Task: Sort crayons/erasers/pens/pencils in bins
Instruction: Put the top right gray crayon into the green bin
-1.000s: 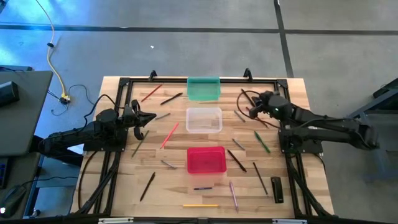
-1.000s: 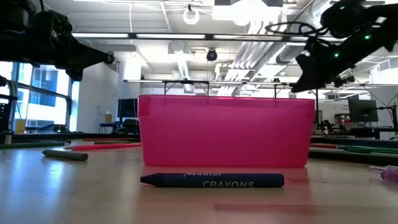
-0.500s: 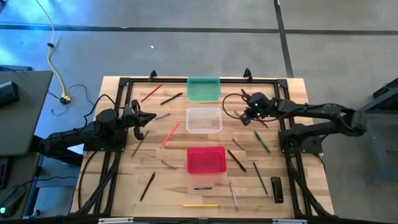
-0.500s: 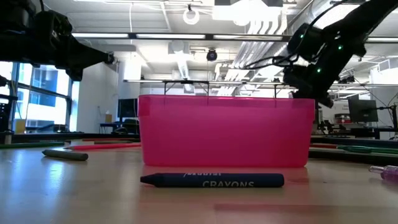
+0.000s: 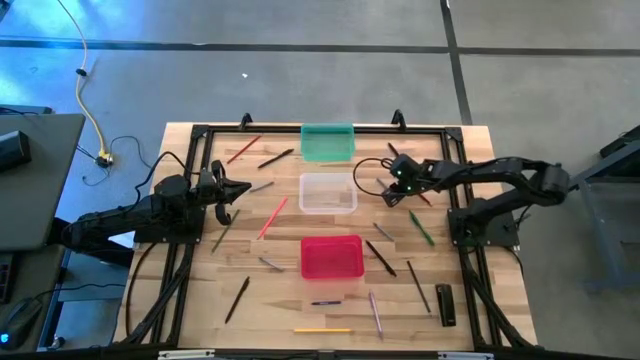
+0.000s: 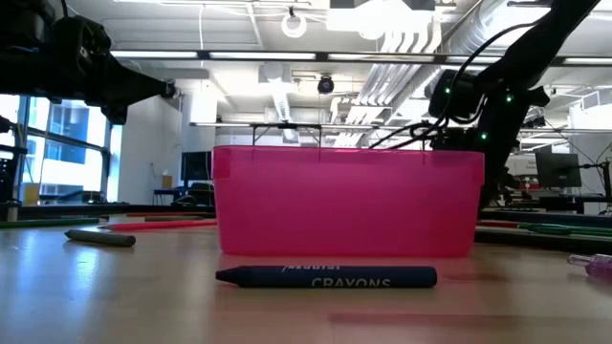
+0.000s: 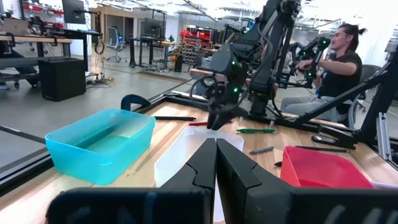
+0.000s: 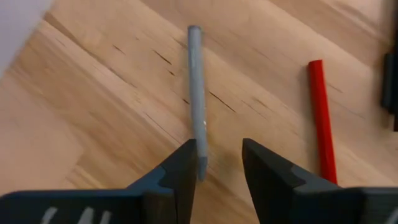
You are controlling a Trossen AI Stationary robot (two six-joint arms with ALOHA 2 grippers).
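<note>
Bins: teal bin (image 5: 327,142), clear bin (image 5: 328,192), red bin (image 5: 331,256); the red one reads pink in the low view. Table (image 5: 280,300): light wood grain. Crayon (image 6: 326,277): dark blue, paler lettering. Stick (image 8: 196,93): grey. Stick beside it (image 8: 323,118): red. Arms: dark.

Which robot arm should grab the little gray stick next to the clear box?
Probably the right. The right gripper is open directly over the gray stick, beside the clear bin. The left gripper is shut, waiting across the bin on the table's left side.
</note>
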